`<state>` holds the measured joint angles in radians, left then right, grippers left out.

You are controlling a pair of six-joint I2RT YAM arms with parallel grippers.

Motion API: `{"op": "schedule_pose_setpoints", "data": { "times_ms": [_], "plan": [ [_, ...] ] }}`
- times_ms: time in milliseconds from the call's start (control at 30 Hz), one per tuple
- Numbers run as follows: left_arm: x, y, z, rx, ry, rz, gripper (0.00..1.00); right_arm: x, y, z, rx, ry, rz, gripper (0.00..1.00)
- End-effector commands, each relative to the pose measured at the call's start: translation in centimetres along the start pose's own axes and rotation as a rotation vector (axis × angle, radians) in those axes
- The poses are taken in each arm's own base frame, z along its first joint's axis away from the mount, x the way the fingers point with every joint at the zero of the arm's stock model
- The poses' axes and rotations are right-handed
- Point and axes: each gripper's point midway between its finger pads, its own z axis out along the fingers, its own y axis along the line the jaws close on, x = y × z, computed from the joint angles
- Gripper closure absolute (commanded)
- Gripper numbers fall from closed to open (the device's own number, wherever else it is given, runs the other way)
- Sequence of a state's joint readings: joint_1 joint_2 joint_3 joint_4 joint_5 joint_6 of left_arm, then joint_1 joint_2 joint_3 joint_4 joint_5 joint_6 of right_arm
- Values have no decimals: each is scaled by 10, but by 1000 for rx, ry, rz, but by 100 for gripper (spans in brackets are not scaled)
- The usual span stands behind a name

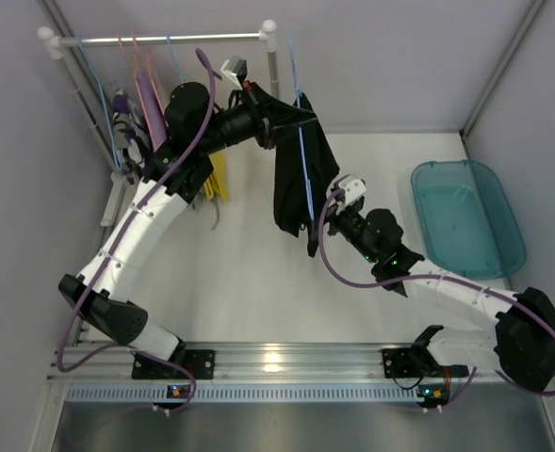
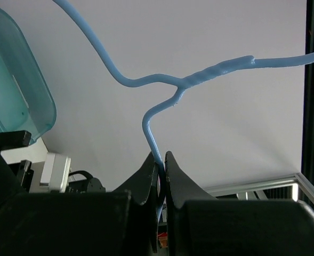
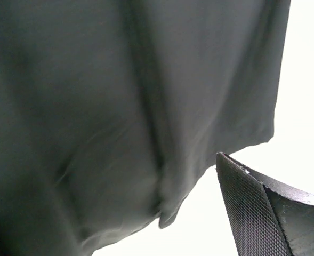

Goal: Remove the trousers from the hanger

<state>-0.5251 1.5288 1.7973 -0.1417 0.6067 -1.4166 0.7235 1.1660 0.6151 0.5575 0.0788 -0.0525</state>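
Top external view: the left gripper is at the upper centre of the frame, and the right gripper is just below it, near the middle.
Left gripper: pinched tight on the thin light-blue wire hanger. In the left wrist view the two black fingers meet on the wire just below the twisted neck, with no gap showing beside the wire.
Hanger: held up off the white tabletop, to the right of the white rail rack. Its blue wire runs down across the front of the cloth.
Trousers: the black soft fabric trousers are draped on the hanger and hang as a long dark fold at the upper centre. Their lower edge hangs beside the right gripper.
Right gripper: jaws apart. The right wrist view shows one black meshed finger at the lower right, away from the centre. Bright background shows between it and the hem.
Other finger: not seen. The black fabric fills the rest of that frame.
Right side: a teal translucent plastic tub sits on the table, well apart from the trousers.
Upper left: pink wire hangers, a purple garment and a yellow garment are by the rack.
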Motion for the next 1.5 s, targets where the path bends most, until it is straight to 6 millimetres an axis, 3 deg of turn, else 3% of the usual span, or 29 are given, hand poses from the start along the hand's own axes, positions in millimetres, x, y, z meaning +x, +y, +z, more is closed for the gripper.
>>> {"op": "schedule_pose_setpoints", "data": {
  "times_ms": [0, 167, 300, 433, 533, 633, 667, 700, 767, 867, 1033, 1233, 1467],
  "plan": [
    [16, -77, -28, 193, 6, 96, 100, -64, -15, 15, 70, -190, -28, 0],
    [20, -73, -29, 192, 24, 81, 100, -70, -14, 21, 61, -202, -67, 2],
    [21, -73, -30, 193, 24, 85, 100, -65, -12, 13, 32, -199, -99, 4],
    [21, -72, -30, 192, 28, 91, 100, -65, -13, 3, 21, -207, -115, 13],
    [22, -56, -26, 162, 41, 71, 100, -84, -15, 5, 28, -240, -83, 42],
    [25, -43, -24, 152, 56, 64, 100, -113, -14, 14, 23, -283, -52, 56],
    [25, -29, -22, 127, 60, 46, 100, -120, -12, 16, 13, -287, -42, 68],
    [26, -22, -21, 116, 63, 39, 100, -136, -11, 20, 5, -294, -34, 73],
    [29, -9, -21, 98, 70, 32, 100, -145, -7, 24, -21, -293, -11, 88],
    [30, 1, -22, 88, 69, 53, 100, -167, -6, 21, -28, -305, 23, 100],
    [19, 27, -23, 31, 44, 121, 100, -200, -16, -7, 15, -329, 62, 100],
    [16, 89, -23, -113, 32, 137, 100, -257, -30, -48, 65, -420, 127, 100],
    [20, 146, -26, -240, 44, 149, 100, -319, -53, -83, 158, -550, 149, 100]
  ]
}}
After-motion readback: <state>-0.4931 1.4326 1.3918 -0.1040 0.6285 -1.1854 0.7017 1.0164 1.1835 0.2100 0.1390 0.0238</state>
